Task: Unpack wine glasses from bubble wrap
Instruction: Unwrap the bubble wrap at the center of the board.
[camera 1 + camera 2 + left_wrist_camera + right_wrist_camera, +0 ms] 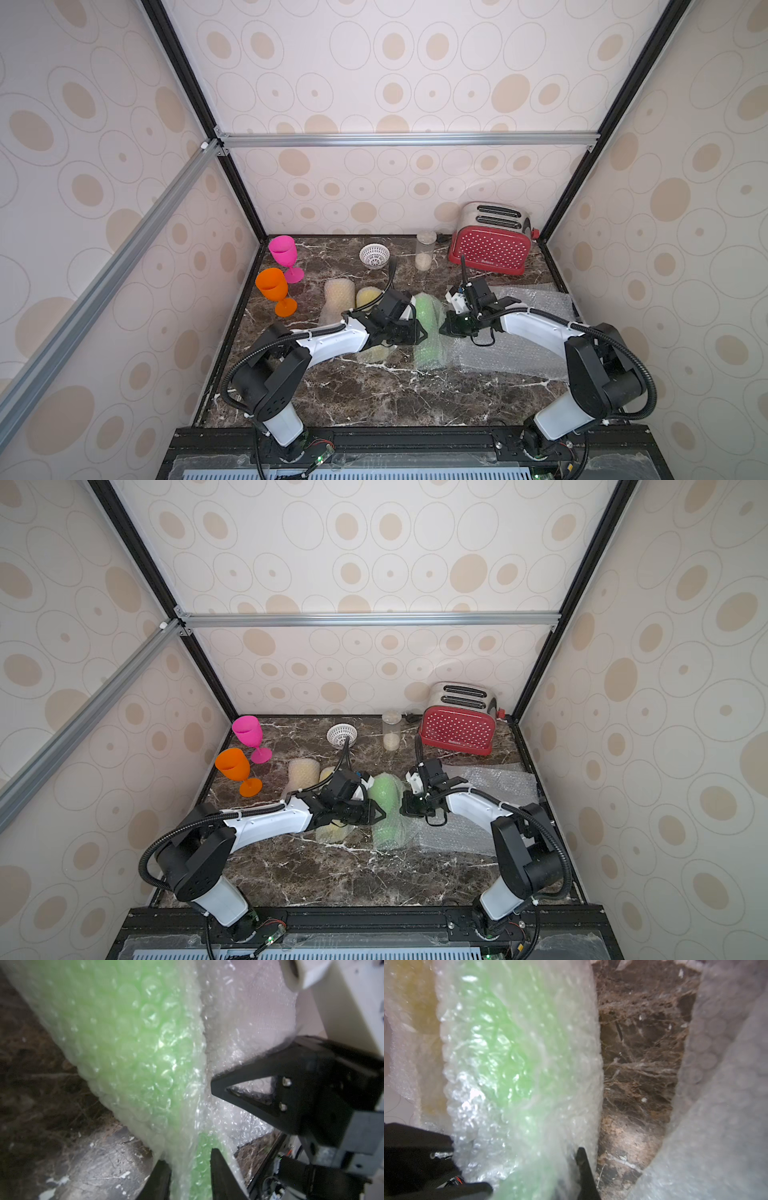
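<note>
A bubble wrap roll tinted green (430,318) (135,1043) (492,1043) lies mid-table with a green wine glass showing faintly through it. My left gripper (420,332) (191,1169) is at its left side, open, with a loose edge of the wrap between its fingers. From the right, my right gripper (445,326) is shut on the wrap; one finger (584,1169) shows and the wrap covers the other. Unwrapped pink (284,249) and orange (272,286) glasses stand upright at the back left. Two yellowish wrapped rolls (338,297) (368,296) lie behind my left arm.
Flat bubble wrap sheets (536,307) cover the table under and behind my right arm. A red toaster (490,247), a clear jar (424,251) and a white lattice bowl (374,254) stand along the back wall. Panelled walls close three sides.
</note>
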